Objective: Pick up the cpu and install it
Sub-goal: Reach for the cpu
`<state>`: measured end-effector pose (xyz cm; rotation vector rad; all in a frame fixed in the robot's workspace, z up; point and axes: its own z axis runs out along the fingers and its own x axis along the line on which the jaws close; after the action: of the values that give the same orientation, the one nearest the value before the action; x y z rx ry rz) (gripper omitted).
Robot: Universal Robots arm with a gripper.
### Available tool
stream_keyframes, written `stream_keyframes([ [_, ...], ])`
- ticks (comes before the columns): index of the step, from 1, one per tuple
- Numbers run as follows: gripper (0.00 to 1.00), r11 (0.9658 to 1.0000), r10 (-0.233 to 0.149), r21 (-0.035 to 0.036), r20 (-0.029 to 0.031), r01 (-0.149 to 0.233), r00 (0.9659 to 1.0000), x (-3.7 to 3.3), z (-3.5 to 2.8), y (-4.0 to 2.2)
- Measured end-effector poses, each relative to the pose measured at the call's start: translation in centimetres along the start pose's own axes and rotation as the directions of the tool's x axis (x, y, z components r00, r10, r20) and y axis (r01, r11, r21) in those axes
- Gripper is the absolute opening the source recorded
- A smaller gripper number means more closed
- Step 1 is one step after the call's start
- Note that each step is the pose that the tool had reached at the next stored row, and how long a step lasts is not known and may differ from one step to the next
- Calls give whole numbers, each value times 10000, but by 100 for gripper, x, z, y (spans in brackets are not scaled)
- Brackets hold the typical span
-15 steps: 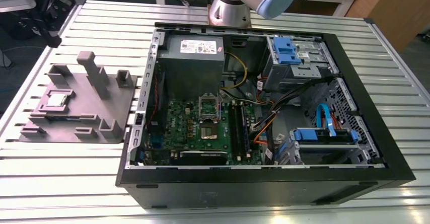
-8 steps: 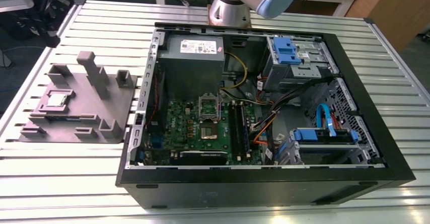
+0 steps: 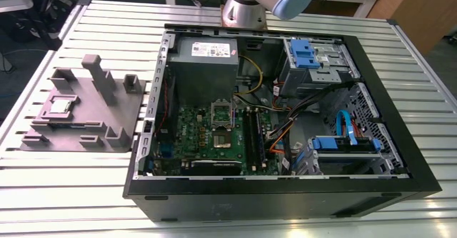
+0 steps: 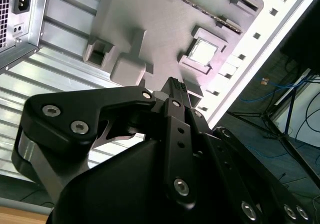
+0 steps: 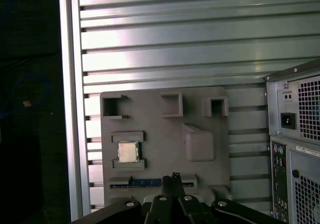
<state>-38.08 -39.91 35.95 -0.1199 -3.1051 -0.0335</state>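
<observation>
The cpu [image 3: 59, 105], a small silvery square chip, lies flat in a framed recess of the grey holder block [image 3: 107, 109] on the exterior view's left. In both wrist views I look down on it from well above: the cpu [image 5: 128, 152] [image 4: 202, 53] sits off to one side of my gripper [image 5: 173, 176] [image 4: 175, 83]. The black fingers meet at their tips, shut with nothing between them, and hang apart from the block. The motherboard socket [image 3: 222, 111] lies open inside the computer case [image 3: 286, 195].
The block carries upright posts [image 3: 96, 69] and raised frames [image 5: 171, 104]. A dark blue-edged strip [image 5: 145, 182] lies in one slot. The case's rear wall [image 5: 300, 149] stands beside the block. The ribbed metal table [image 3: 71, 184] ends in an edge [image 5: 70, 109] close to the block.
</observation>
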Motion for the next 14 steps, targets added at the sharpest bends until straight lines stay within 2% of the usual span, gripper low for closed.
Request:
stream_keyframes([
  [14,10,10000,0,0,-1,0,10000,67,2,-5],
])
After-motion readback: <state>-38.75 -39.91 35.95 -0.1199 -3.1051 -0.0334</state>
